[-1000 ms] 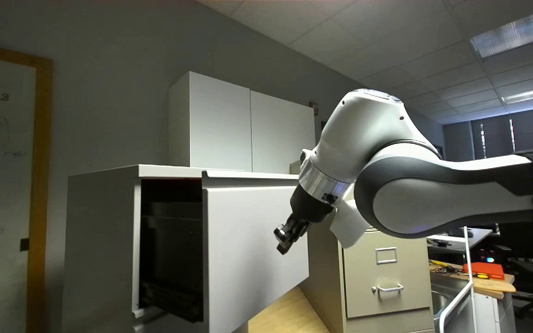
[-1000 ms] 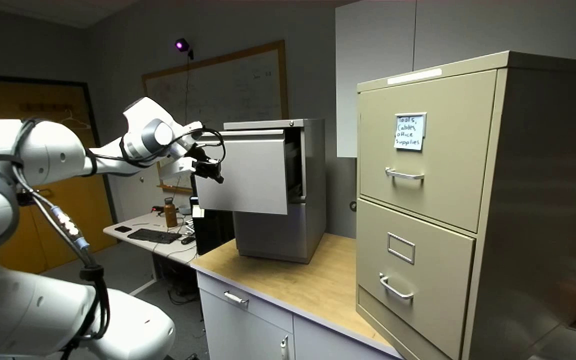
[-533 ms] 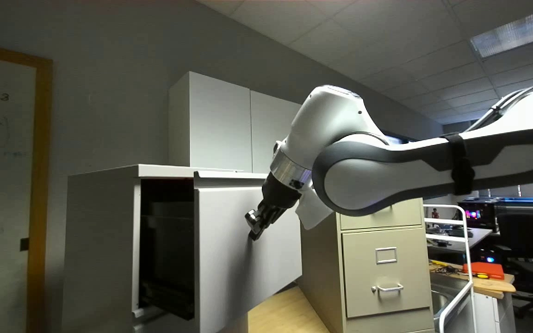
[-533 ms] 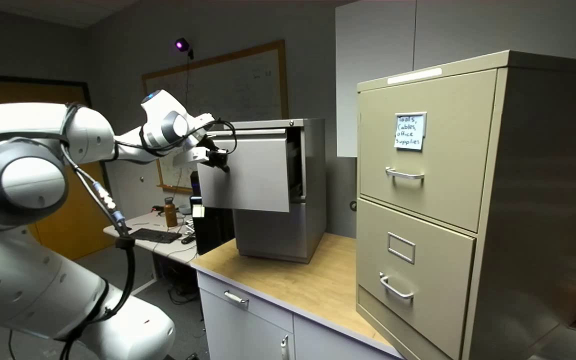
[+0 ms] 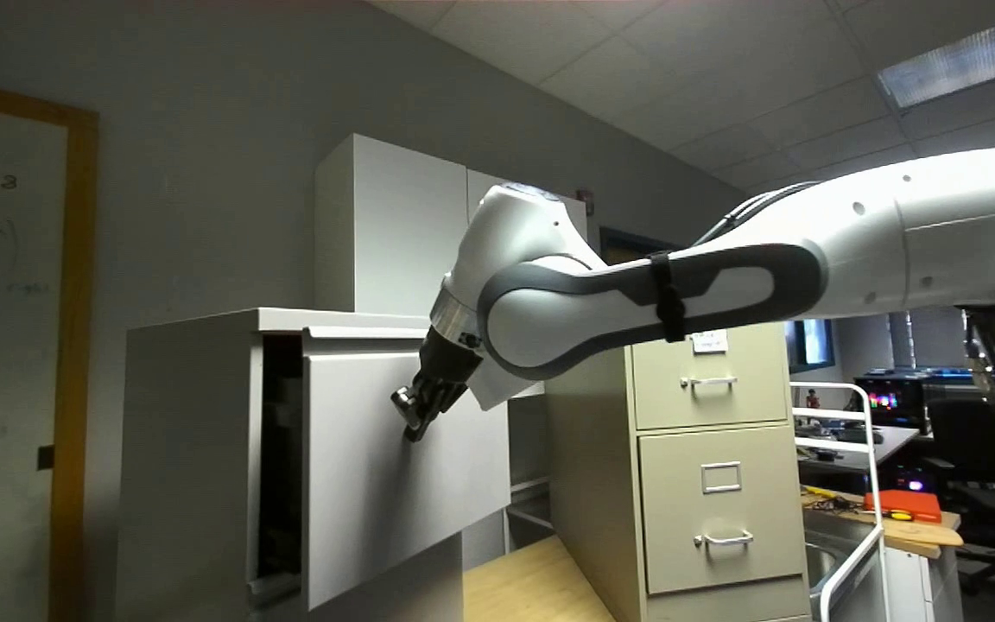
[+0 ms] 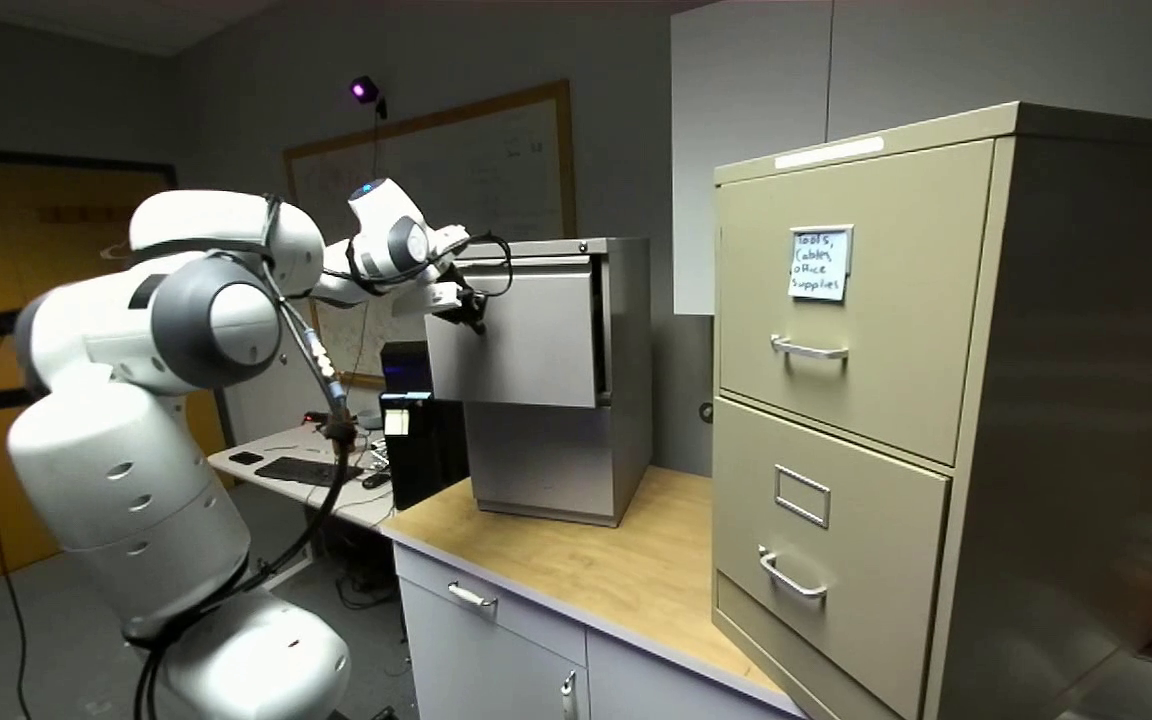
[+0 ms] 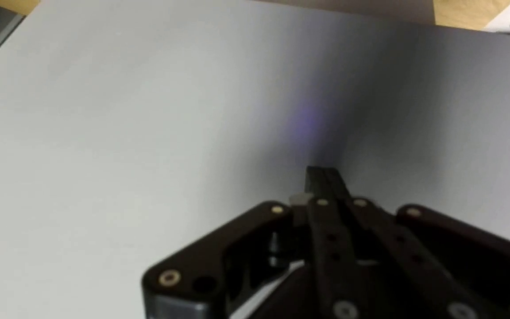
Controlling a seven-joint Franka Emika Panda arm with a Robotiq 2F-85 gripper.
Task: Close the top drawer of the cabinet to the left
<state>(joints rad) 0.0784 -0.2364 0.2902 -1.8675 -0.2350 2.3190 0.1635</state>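
The top drawer [image 5: 359, 492] has a broad, plain pale grey front and stands partly pulled out of the cabinet [image 5: 191, 466], with a dark gap at its side. In an exterior view the drawer [image 6: 541, 350] shows a narrower gap against the cabinet [image 6: 631, 400]. My gripper [image 5: 414, 432] points down at a slant, with its tips at the drawer front. It also shows in an exterior view [image 6: 479, 327]. In the wrist view the two fingertips [image 7: 323, 169] are together with nothing between them, against the drawer front [image 7: 126, 133]. The exact contact at the tips is hard to see.
A beige filing cabinet [image 5: 722, 466] with handled drawers stands beside the grey cabinet on a wooden counter [image 6: 656, 570]. A white wall cupboard [image 5: 411, 233] hangs behind. A desk with a keyboard [image 6: 308, 471] and a dark computer tower [image 6: 426, 460] stand beyond the counter.
My shut gripper has moved toward the cabinet, up against the drawer front. The drawer has slid inward with it, and the dark gap has become narrower.
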